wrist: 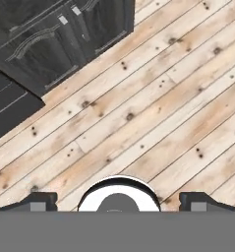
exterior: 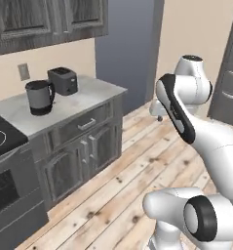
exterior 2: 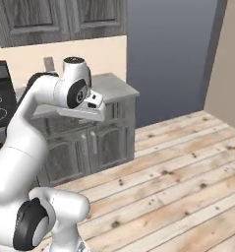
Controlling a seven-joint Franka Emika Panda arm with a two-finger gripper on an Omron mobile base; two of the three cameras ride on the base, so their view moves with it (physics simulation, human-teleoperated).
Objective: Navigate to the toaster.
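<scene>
Toaster (exterior: 63, 80) sitting on grey counter (exterior: 96, 93) at 10 o'clock in left base view, just beside kettle (exterior: 40, 97). Gripper (wrist: 118, 202) pointing down at wood floor (wrist: 153, 113), fingers spread wide, gripping nothing.

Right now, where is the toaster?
In the left base view, the toaster sits on the grey counter near the back wall, just right of the kettle, under the upper cabinets.
</scene>
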